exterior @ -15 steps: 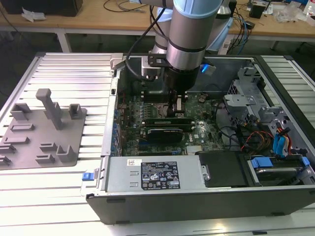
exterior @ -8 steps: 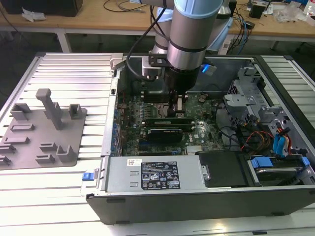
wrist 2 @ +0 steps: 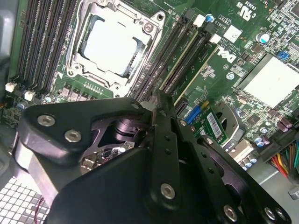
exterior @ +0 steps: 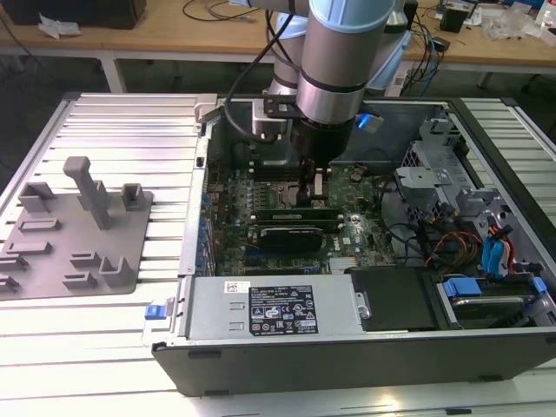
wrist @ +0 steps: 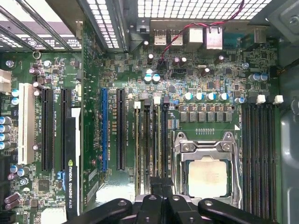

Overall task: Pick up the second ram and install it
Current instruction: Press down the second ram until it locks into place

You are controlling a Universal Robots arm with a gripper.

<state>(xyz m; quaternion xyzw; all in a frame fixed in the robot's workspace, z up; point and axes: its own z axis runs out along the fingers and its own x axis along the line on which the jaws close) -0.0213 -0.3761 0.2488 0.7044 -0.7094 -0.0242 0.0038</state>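
So your black gripper (exterior: 314, 193) is down inside the open grey computer case (exterior: 261, 347), over the black memory slots (wrist: 150, 140) just beside the silver CPU socket (wrist: 207, 170). Whether it clenches anything you cannot tell. A thin green stick, seemingly the second ram (wrist 2: 192, 70), stands in a slot there; whether it is fully seated is unclear.

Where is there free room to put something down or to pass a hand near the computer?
Free: the ribbed metal table between the grey fixture plate and the computer case, and the strip in front of the case. Crowded: inside the case, where the gripper hangs over the motherboard, with drive cages and cables toward the exterior view's right.
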